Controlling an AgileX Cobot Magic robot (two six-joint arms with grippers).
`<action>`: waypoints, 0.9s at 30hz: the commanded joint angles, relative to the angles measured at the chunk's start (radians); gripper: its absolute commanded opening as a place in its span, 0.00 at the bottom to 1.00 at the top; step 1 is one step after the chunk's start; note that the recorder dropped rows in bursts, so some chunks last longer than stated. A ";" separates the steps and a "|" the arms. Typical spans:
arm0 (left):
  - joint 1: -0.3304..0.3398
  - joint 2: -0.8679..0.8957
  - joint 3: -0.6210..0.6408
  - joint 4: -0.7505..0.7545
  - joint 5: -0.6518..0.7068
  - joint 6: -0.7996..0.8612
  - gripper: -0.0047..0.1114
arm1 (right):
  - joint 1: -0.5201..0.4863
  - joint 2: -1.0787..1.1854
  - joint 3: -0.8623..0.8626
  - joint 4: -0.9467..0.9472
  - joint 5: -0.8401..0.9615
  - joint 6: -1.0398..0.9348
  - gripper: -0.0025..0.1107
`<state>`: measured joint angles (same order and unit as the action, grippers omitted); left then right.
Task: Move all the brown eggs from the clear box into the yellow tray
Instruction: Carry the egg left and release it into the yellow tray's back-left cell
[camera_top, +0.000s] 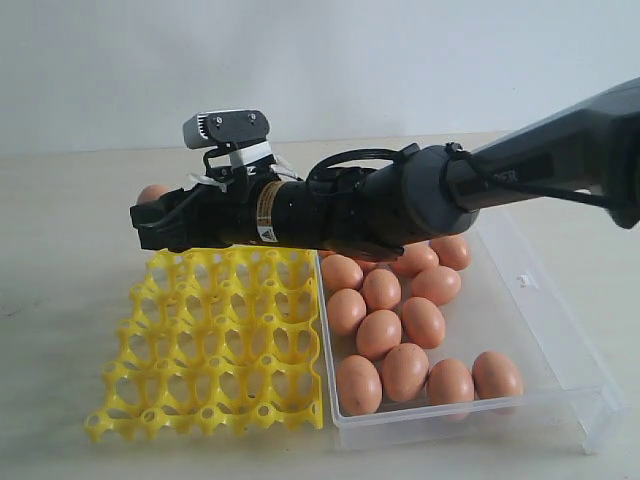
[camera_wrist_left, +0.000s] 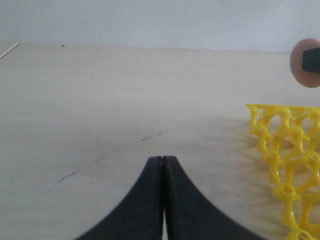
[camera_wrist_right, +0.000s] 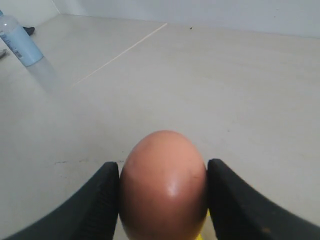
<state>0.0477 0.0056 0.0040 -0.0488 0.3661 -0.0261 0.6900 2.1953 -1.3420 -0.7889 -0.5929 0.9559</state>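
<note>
The jaws of the right gripper (camera_top: 150, 222) are clasping one brown egg (camera_wrist_right: 162, 187). Its long axis is lying along them, one end pointing past the tips, over the far left corner of the yellow tray (camera_top: 215, 345). The jaws of the left gripper (camera_wrist_left: 162, 160) are pressing together, empty.

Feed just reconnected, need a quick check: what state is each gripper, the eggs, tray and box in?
Tray: visible cups all empty.
Box: open, many eggs inside.
Right gripper: shut on one egg, over the tray's far edge.
Left gripper: shut, empty.
</note>
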 joint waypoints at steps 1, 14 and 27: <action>-0.006 -0.006 -0.004 -0.006 -0.010 -0.004 0.04 | 0.007 0.034 -0.031 -0.034 -0.018 0.040 0.02; -0.006 -0.006 -0.004 -0.006 -0.010 -0.004 0.04 | 0.007 0.132 -0.095 -0.114 -0.050 0.146 0.25; -0.006 -0.006 -0.004 -0.006 -0.010 -0.004 0.04 | 0.007 0.142 -0.105 -0.100 -0.005 0.056 0.47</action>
<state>0.0477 0.0056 0.0040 -0.0488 0.3661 -0.0261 0.6939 2.3417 -1.4355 -0.9016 -0.5982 1.0313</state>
